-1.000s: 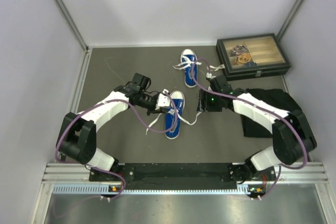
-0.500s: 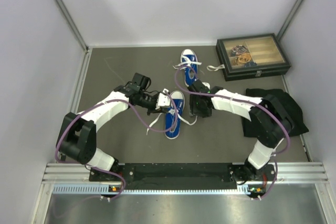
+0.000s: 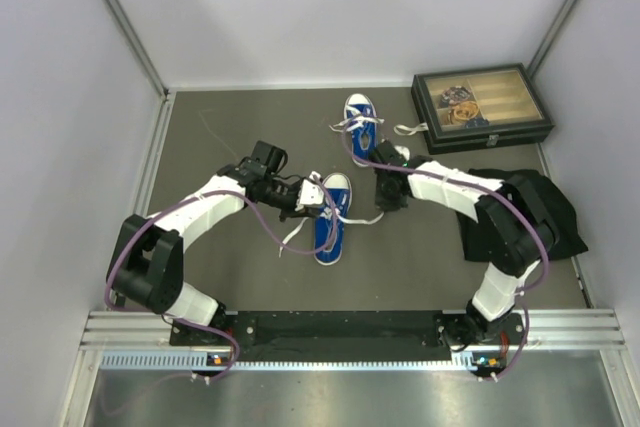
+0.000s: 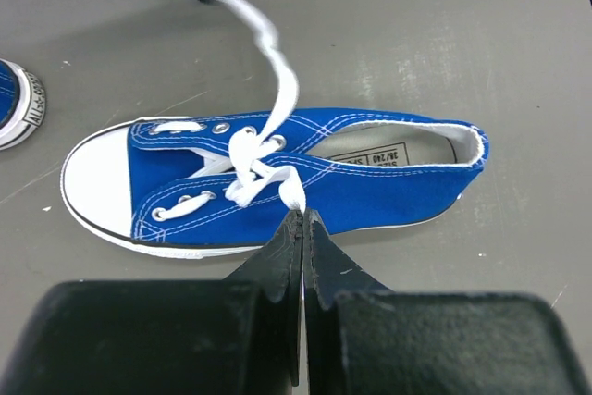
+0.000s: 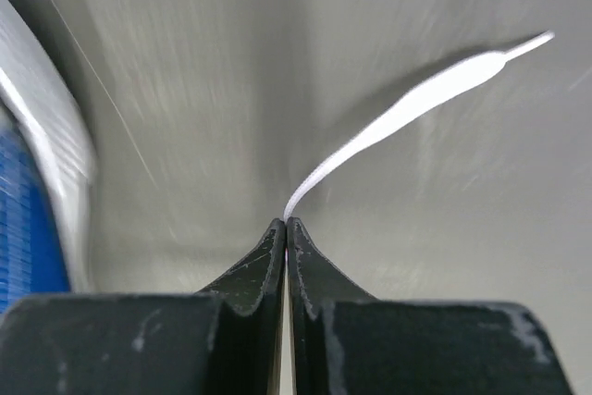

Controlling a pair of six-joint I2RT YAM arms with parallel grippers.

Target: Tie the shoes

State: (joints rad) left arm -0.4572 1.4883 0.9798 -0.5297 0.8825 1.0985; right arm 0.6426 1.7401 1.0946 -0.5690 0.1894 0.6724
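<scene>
Two blue shoes with white laces lie on the grey table. The near shoe (image 3: 329,219) (image 4: 370,173) is between the arms; the far shoe (image 3: 359,127) is behind it, and its heel (image 4: 13,104) shows in the left wrist view. My left gripper (image 3: 318,197) (image 4: 302,216) is shut on one white lace end (image 4: 292,195) at the near shoe's eyelets. My right gripper (image 3: 381,207) (image 5: 286,224) is shut on the other lace end (image 5: 407,108), low over the table, to the right of that shoe. This lace (image 4: 277,90) runs slack from the eyelets to it.
A dark glass-lidded box (image 3: 480,107) stands at the back right. A black cloth (image 3: 530,209) lies right of the right arm. Grey walls and metal rails close in the table on the left, back and right.
My right arm swung left toward the near shoe, then back a little, and its jaws shut on the lace end. The left gripper kept its hold and did not move.
</scene>
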